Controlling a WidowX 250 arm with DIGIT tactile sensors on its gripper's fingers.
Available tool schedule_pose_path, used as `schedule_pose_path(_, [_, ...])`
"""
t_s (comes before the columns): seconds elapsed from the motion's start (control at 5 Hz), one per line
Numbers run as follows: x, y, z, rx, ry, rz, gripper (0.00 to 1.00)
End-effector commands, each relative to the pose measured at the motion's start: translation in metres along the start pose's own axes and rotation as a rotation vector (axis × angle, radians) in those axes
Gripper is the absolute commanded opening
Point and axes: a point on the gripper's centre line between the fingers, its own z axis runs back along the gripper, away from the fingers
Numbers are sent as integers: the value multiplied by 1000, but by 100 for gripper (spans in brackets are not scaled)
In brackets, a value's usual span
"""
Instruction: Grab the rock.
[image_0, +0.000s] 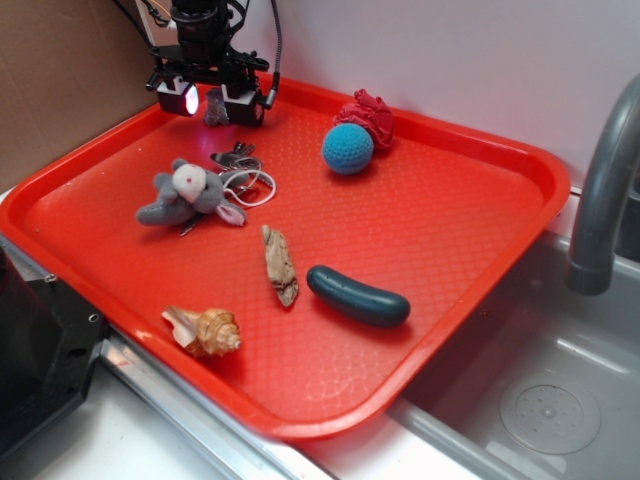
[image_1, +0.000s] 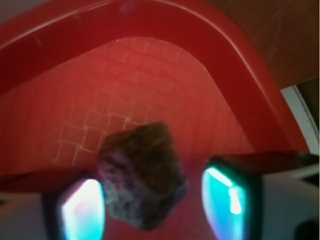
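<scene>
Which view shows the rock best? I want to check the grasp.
The wrist view: the rock sits low in the frame between the hand's fingers, touching the left one, with a gap to the right. The exterior view shows it only as a small dark lump between the fingers above the tray's far corner.

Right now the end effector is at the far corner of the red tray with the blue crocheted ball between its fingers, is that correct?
Not quite. Between the fingers of the end effector is the rock, not the ball. The wrist view shows this dark lumpy stone there. The blue crocheted ball lies apart on the red tray, beside a red cloth item, as the exterior view shows.
</scene>
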Motion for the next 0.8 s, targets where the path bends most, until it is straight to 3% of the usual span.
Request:
schedule_pose_path(0.0, [3, 13, 54, -92, -78, -20, 0])
schedule_pose_path(0.2, [-27, 17, 107, -279, -32, -90, 0])
schedule_pose_path(0.4, [-61, 22, 163, -299, -8, -143, 0])
schedule_pose_path(0.6, [-92, 32, 220, -344, 75, -263, 0])
